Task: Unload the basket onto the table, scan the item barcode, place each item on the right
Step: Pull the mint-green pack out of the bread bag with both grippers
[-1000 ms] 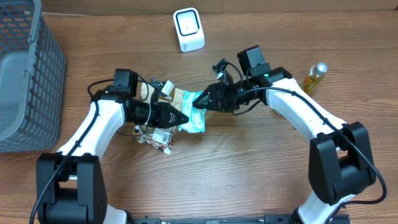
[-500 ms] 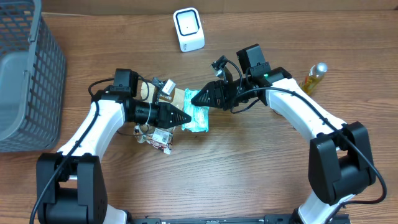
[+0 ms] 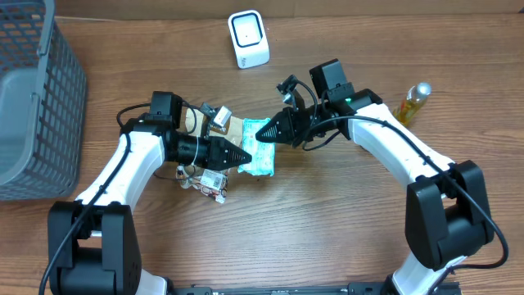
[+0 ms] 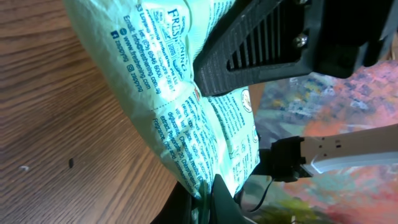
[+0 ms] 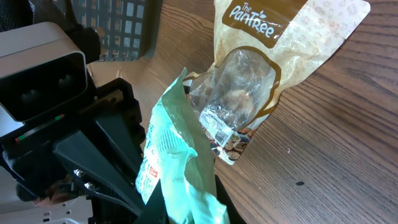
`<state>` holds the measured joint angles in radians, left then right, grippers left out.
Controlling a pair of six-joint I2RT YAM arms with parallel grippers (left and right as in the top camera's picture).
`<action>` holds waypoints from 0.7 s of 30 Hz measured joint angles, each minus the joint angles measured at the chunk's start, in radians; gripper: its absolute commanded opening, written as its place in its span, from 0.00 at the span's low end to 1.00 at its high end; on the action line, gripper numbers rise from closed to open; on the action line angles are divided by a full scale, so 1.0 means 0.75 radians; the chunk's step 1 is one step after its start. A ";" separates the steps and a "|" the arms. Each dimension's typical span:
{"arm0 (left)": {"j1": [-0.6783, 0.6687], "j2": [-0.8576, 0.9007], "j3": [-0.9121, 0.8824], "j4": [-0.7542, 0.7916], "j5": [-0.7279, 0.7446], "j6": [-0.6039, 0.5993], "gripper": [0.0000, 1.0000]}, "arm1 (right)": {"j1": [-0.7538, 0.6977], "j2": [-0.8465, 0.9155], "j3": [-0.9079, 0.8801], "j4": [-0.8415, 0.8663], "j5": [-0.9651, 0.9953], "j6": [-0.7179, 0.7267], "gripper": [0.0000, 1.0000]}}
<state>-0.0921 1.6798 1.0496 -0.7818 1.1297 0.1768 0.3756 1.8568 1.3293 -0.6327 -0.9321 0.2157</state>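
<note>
Two robot arms share a green packet (image 3: 262,157) above the table in front of the white scanner (image 3: 248,38). The left gripper (image 3: 247,156) is clamped on the packet's edge farther from the scanner. The right gripper (image 3: 259,131) is pinched tight on the edge nearer it. A brown snack pouch (image 5: 261,68) lies alongside.

There were two robot arms, the left arm (image 3: 131,164) and the right arm (image 3: 401,147). Each arm had one gripper, so that made two: the left gripper (image 3: 244,157) and the right gripper (image 3: 260,131). There was one green packet (image 3: 264,162). There was one brown snack bag (image 5: 273,50). There was one white scanner (image 3: 248,38), one gray basket (image 3: 37,98) and one yellow bottle (image 3: 415,100). There was one small clear packet (image 3: 210,183). There was one wooden table (image 3: 327,229).
</note>
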 measured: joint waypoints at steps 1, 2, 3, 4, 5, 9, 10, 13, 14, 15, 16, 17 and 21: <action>-0.001 0.000 0.000 -0.001 -0.006 0.002 0.04 | 0.000 0.000 0.000 0.000 0.002 0.000 0.07; -0.001 0.000 0.000 0.000 -0.009 0.004 0.04 | 0.000 0.000 0.000 -0.001 0.003 -0.001 0.19; -0.001 0.000 0.000 0.001 -0.013 0.005 0.04 | 0.000 0.000 0.000 -0.003 0.003 0.003 0.31; 0.000 0.000 0.000 0.000 -0.022 0.009 0.04 | 0.000 0.000 0.000 -0.005 0.006 0.007 0.35; 0.000 0.000 0.000 -0.002 -0.032 0.009 0.04 | -0.001 0.000 0.000 -0.005 0.008 -0.002 0.36; 0.000 0.000 0.000 -0.004 -0.066 0.011 0.04 | -0.002 0.000 0.000 -0.001 0.011 -0.008 0.38; 0.000 0.000 0.000 -0.005 -0.073 0.013 0.04 | -0.002 0.000 0.000 -0.001 0.011 -0.008 0.38; 0.000 0.000 0.000 -0.008 -0.095 0.014 0.05 | -0.003 0.000 0.000 0.000 0.017 -0.010 0.28; 0.000 0.000 0.000 -0.009 -0.098 0.014 0.04 | -0.003 0.000 0.000 0.002 0.021 -0.016 0.17; 0.000 0.000 0.000 -0.010 -0.101 0.014 0.04 | -0.004 0.000 0.000 0.005 0.025 -0.020 0.06; 0.000 0.000 0.000 -0.010 -0.102 0.014 0.04 | -0.004 0.000 -0.001 0.006 0.031 -0.017 0.04; 0.000 0.000 0.000 -0.010 -0.103 0.014 0.04 | -0.004 0.000 -0.001 0.004 0.030 -0.010 0.04; 0.000 0.000 0.000 -0.015 -0.106 0.014 0.04 | -0.004 0.000 -0.002 0.006 0.031 -0.009 0.04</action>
<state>-0.0921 1.6798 1.0496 -0.7929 1.0500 0.1875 0.3725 1.8568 1.3281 -0.6285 -0.9089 0.2092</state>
